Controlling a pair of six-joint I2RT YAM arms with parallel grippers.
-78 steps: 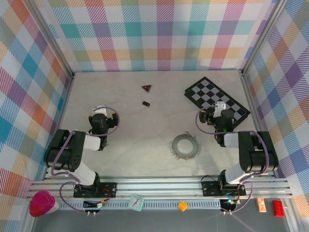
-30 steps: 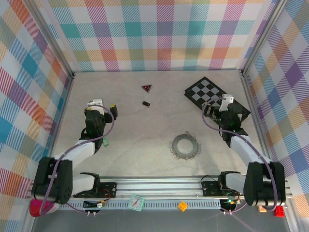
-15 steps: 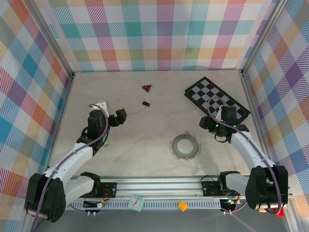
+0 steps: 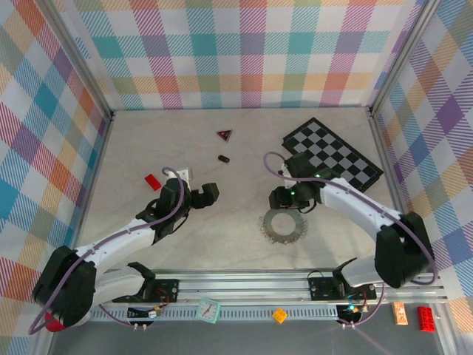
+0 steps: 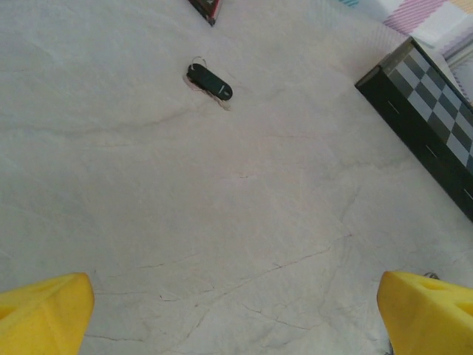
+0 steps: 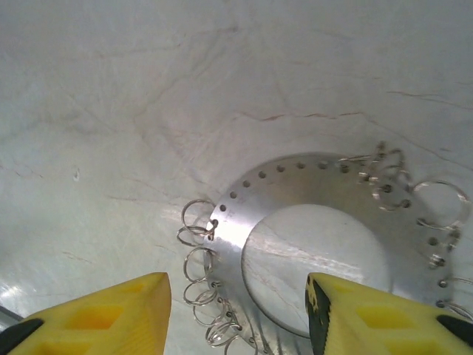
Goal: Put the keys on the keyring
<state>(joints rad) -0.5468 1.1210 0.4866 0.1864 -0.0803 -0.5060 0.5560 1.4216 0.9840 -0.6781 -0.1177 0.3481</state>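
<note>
Marbled tabletop; keyring flat silver perforated annulus, wire-loop fringe; left jaws, right jaws apart, empty.

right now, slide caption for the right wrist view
Open right gripper poised over the keyring and its fringe of wire loops

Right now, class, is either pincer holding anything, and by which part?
Nothing is held. The left pincer stands open over the table; the right pincer stands open over the keyring, not closed on it.
</note>
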